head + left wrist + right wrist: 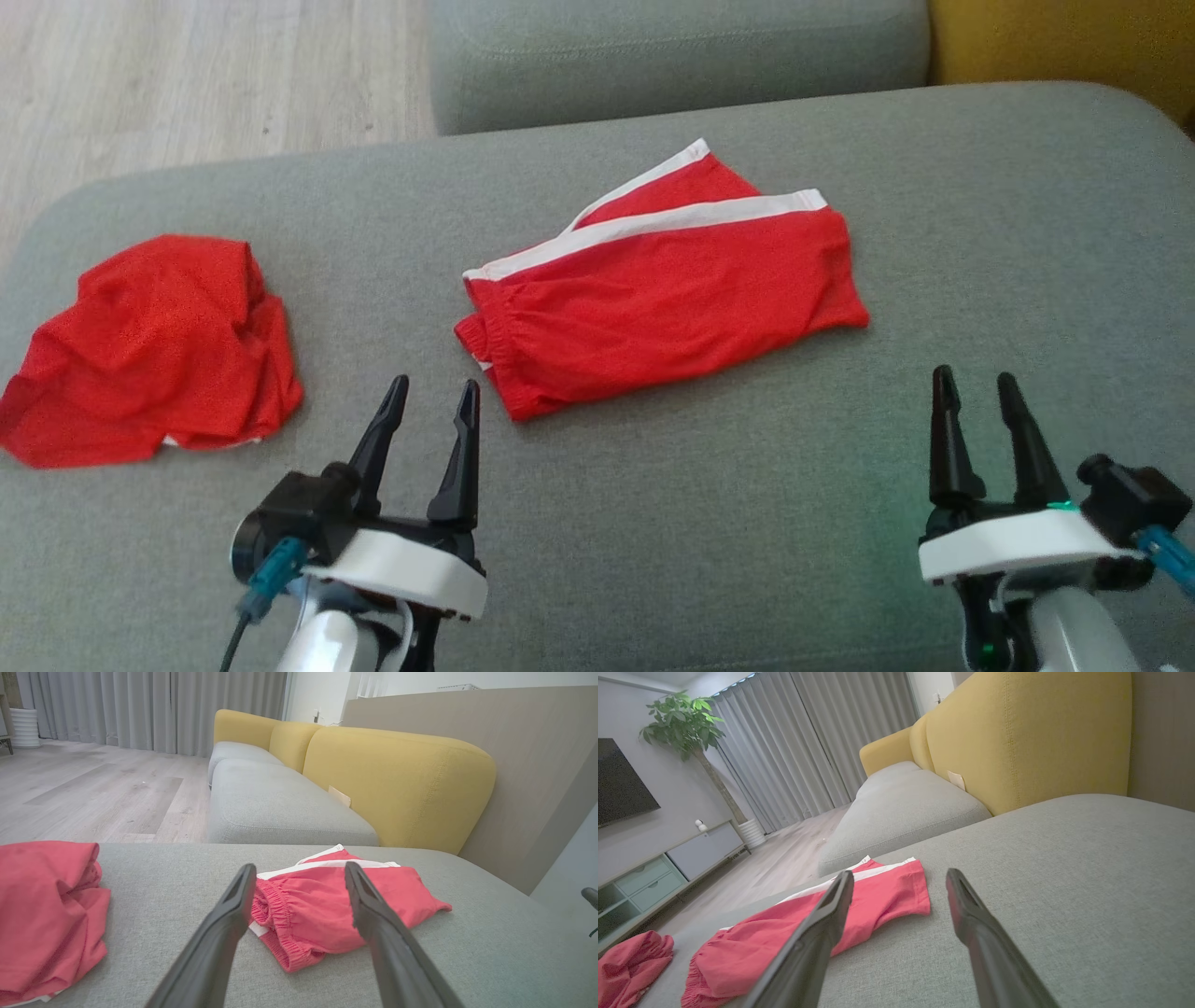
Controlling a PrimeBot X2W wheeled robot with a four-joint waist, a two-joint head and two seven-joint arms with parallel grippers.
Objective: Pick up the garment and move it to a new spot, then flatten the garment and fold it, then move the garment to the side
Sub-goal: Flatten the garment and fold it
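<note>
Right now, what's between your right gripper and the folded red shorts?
Nothing but bare grey cushion separates the right gripper from the shorts, as the head view shows.

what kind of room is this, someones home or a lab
Most likely a home living room. It has a grey and yellow sofa, a television on the wall above a low cabinet, and floor-length curtains with a potted plant beside them.
</note>
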